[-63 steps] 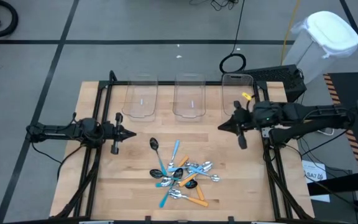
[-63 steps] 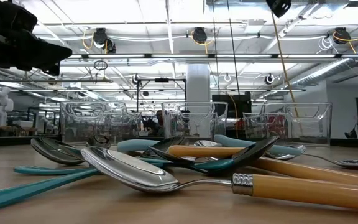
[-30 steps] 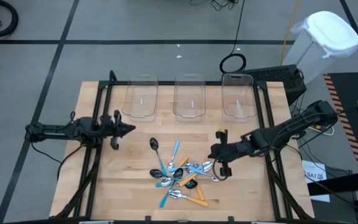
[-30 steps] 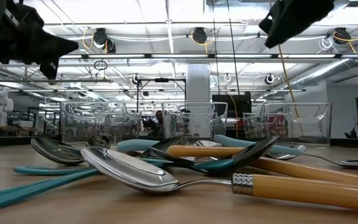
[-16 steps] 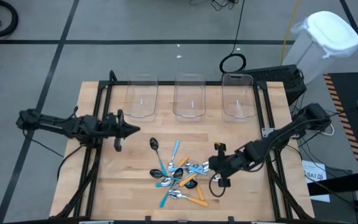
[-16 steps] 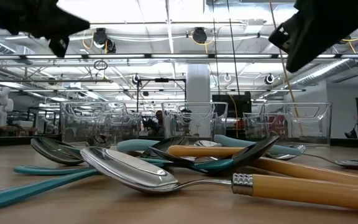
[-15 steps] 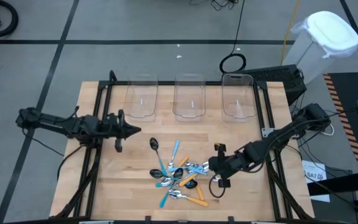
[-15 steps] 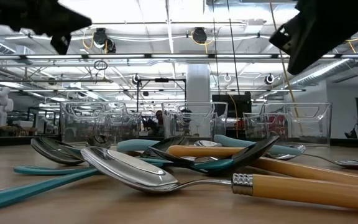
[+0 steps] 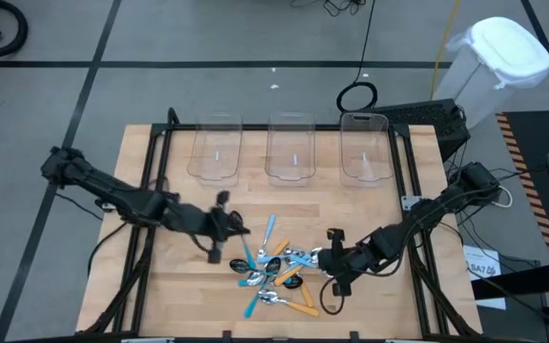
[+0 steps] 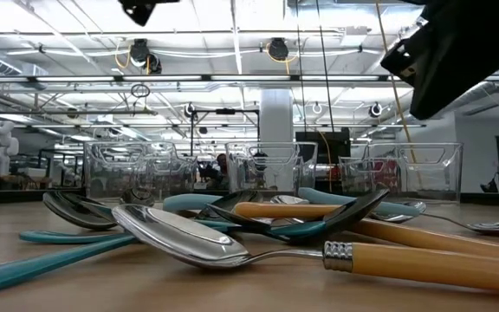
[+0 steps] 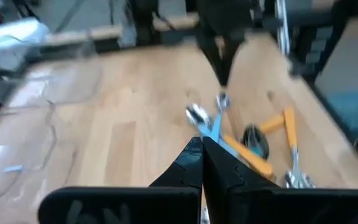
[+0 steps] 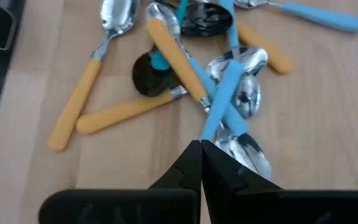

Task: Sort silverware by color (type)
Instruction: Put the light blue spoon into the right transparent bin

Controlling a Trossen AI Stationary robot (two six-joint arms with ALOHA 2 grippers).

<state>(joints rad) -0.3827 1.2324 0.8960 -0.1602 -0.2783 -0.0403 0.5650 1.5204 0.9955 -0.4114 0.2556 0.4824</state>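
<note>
nothing is sorted yet: i see the silverware (image 9: 279,271) all heaped mid-table, and the three clear bins (image 9: 290,149) at the far edge look empty. my left gripper (image 9: 243,229) and right gripper (image 9: 316,255) flank the pile, fingers pressed together, holding nothing.

The desk (image 9: 179,286) is pale wood with a plank pattern. The spoons (image 9: 276,268) mix orange, light-blue and teal handles, with shiny silver bowls or black ones. Three bins (image 9: 289,148) are clear. Both arms are black, as are the left end effector (image 9: 244,230) and the right end effector (image 9: 318,253). The floor (image 9: 217,57) is grey with dark lines.
</note>
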